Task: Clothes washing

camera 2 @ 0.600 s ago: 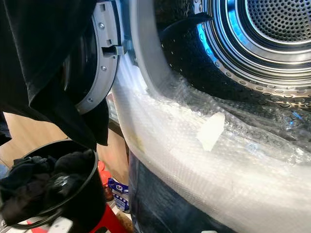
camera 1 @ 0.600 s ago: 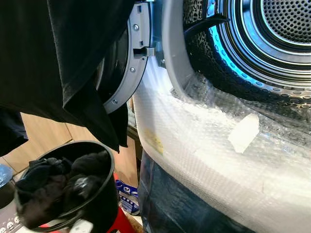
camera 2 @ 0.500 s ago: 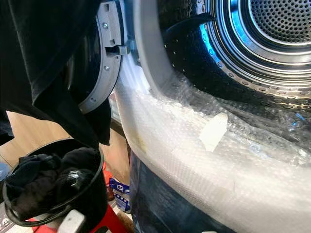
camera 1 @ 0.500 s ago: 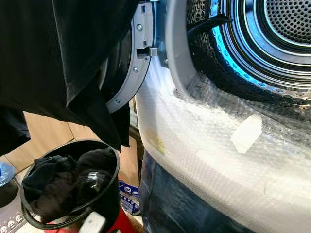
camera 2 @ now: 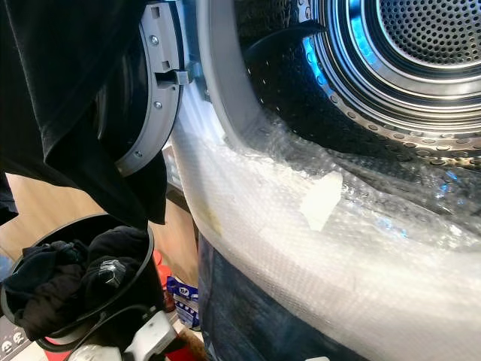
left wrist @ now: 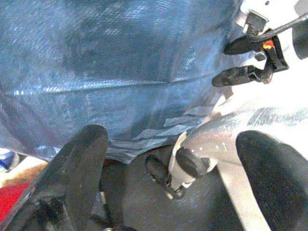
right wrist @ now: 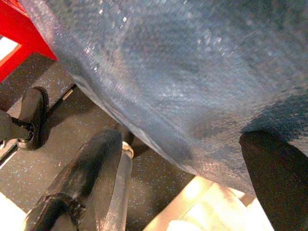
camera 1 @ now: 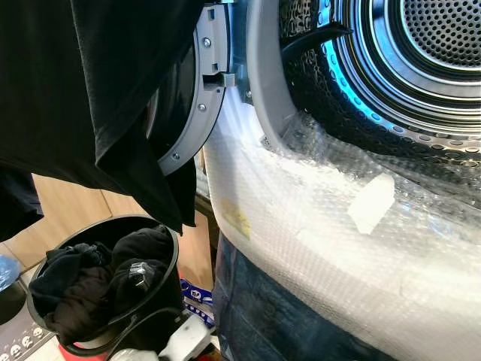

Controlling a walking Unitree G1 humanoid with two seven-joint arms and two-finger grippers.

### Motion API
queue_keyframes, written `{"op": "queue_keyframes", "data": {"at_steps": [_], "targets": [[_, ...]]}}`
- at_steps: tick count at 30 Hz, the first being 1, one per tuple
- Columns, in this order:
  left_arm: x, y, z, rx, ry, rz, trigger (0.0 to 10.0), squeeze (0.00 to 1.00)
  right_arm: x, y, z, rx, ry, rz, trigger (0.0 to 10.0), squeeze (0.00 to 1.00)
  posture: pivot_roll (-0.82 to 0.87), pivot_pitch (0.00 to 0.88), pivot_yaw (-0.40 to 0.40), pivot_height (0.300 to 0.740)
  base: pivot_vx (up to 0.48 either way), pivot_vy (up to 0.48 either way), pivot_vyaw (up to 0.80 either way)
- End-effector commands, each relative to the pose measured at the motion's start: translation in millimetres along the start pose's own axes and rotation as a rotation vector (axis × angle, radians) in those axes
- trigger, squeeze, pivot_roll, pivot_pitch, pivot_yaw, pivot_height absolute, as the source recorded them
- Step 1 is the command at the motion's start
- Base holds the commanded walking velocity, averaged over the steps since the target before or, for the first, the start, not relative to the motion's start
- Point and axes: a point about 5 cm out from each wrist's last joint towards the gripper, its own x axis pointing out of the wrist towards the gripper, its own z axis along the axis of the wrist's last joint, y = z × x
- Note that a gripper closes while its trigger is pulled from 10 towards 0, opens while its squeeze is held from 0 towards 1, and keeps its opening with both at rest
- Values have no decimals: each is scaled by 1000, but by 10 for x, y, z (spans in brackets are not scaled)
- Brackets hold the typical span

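The washing machine's steel drum (camera 1: 421,68) stands open in front of me, lit blue inside. Its round door (camera 1: 197,98) is swung open to the left, and a large black garment (camera 1: 83,90) hangs over it. Below, at the lower left, a black bucket (camera 1: 171,248) holds a heap of dark clothes (camera 1: 90,282). My left gripper (left wrist: 175,144) is open, low by the machine's blue wrapped front. My right gripper (right wrist: 185,144) is open too, beside the same blue panel, with nothing between its fingers.
Bubble wrap (camera 1: 316,226) covers the machine's front rim, with a white patch of tape (camera 1: 371,203) on it. The blue wrapped panel (camera 1: 270,316) runs below. A white part with a black cable (camera 1: 184,338) sits beside the bucket. Something red (camera 1: 71,353) lies under the bucket.
The white part at the bottom has slid to the right beside the bucket. The view wobbles slightly; drum, door and garment stay put.
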Motion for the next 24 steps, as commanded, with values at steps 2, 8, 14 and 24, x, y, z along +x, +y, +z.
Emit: {"op": "queue_keyframes", "data": {"at_steps": [2, 8, 14, 24], "targets": [[-33, 20, 270, 109, -36, 49, 10000, 0, 4, 41, 48, -9, -12, 17, 10000, 0, 195, 0, 7, 740, 0, 0, 0], [-279, 44, 675, 231, -65, 185, 10000, 0, 3, 46, 10, -29, 0, 19, 10000, 0, 204, 0, 10, 740, 0, 0, 0], [-531, 47, 957, 289, -124, 353, 10000, 0, 2, 54, -20, -39, 7, 20, 10000, 0, 212, 0, 18, 740, 0, 0, 0], [-1118, 408, 879, 9, -82, 997, 10000, 0, 4, 90, -33, -60, 10, 28, 10000, 0, 233, 0, 21, 740, 0, 0, 0]]}}
